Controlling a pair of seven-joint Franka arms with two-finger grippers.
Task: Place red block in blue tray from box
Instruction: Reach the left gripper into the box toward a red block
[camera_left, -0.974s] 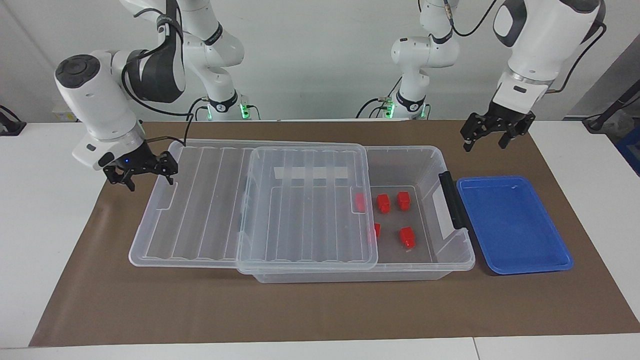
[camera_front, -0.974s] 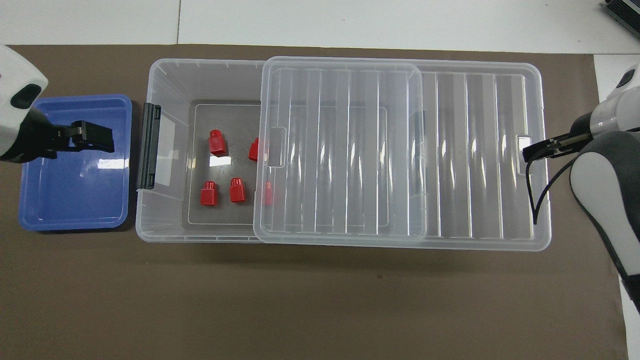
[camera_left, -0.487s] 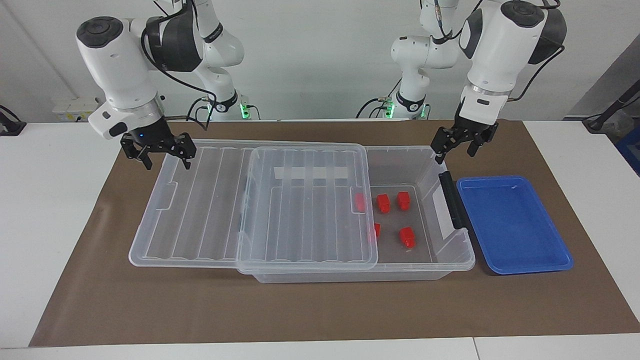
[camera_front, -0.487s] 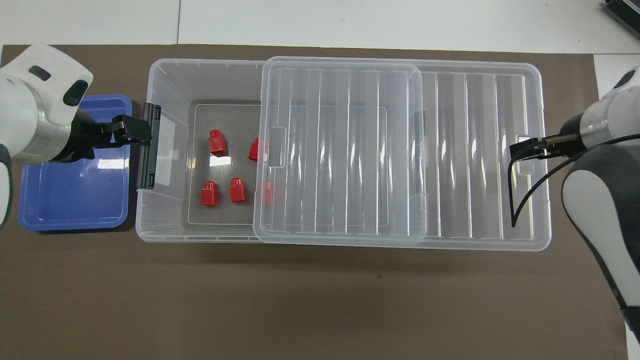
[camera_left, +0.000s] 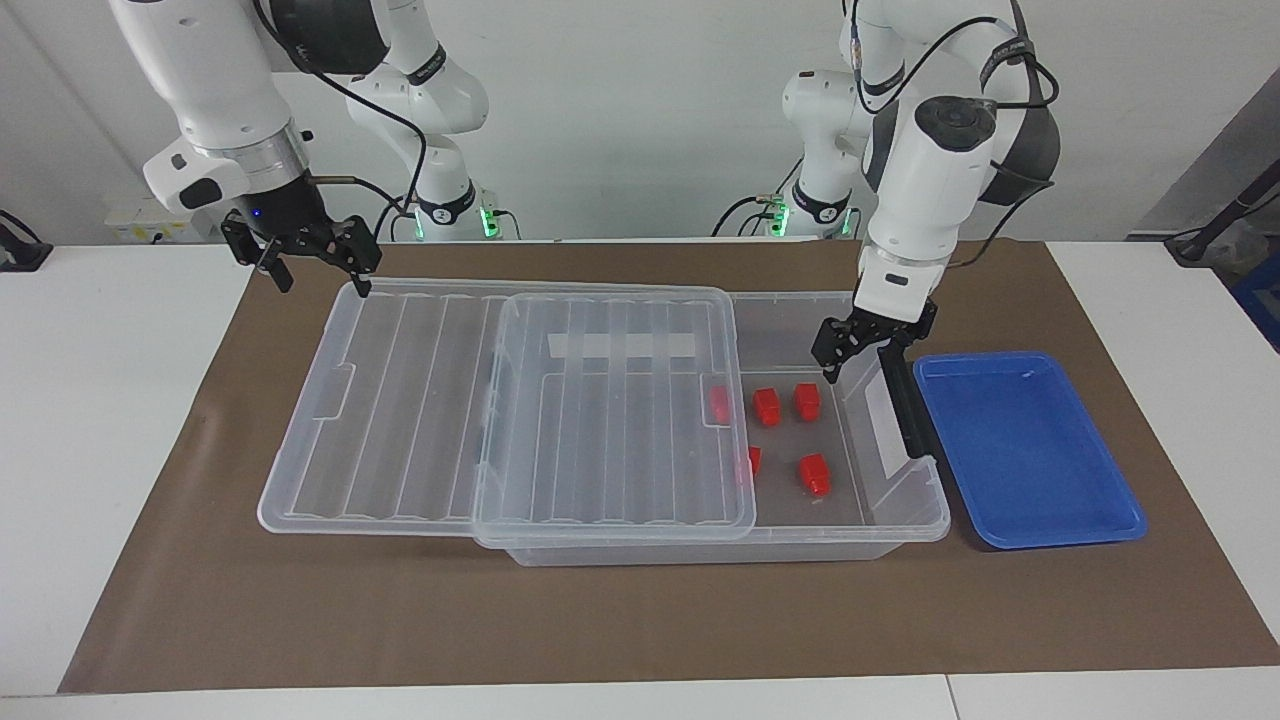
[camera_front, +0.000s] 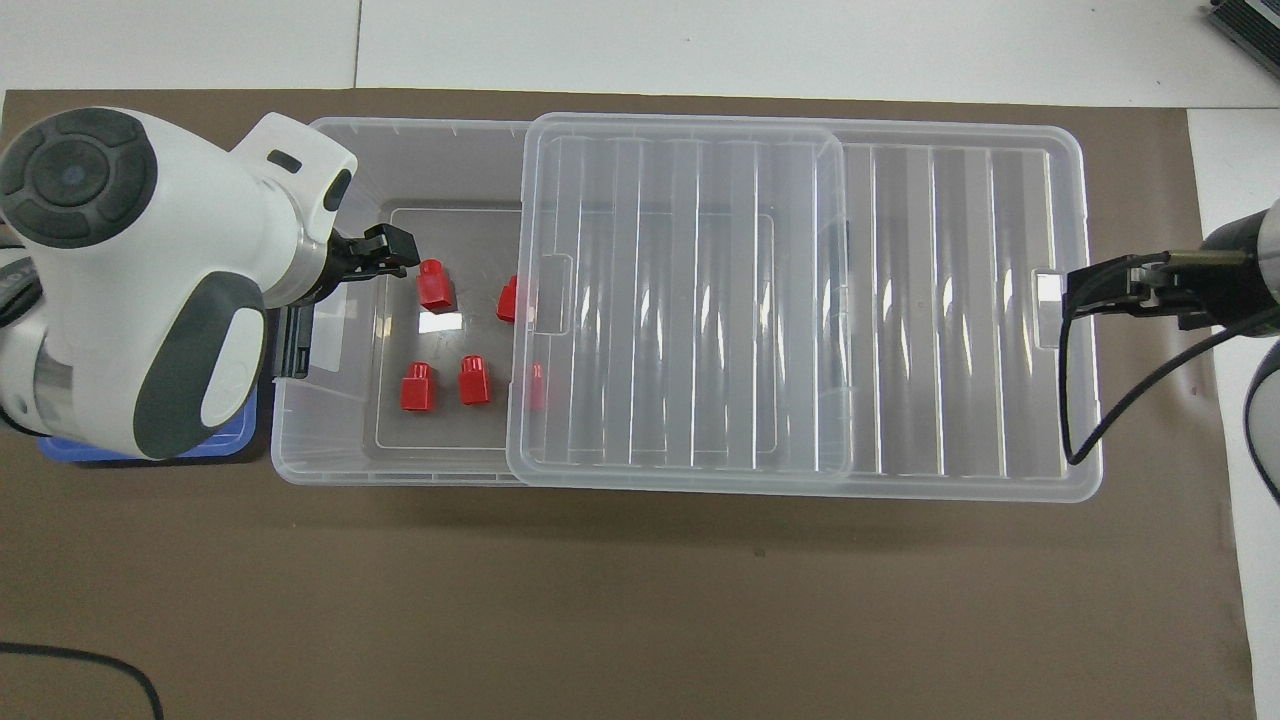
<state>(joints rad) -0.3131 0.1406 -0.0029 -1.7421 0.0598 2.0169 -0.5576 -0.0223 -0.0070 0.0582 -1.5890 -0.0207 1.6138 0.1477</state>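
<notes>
Left gripper (camera_left: 858, 352), fingers spread, hangs over box (camera_left: 905, 515) right of centre; your right gripper (camera_left: 315, 262), upper left, released too.

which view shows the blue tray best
The facing view: the whole blue tray lies in plain sight beside the box, empty. In the overhead view the left arm covers nearly all of it; only a strip of rim shows.

Lid (camera_left: 610, 410) over half the box (camera_left: 850, 520)
</notes>
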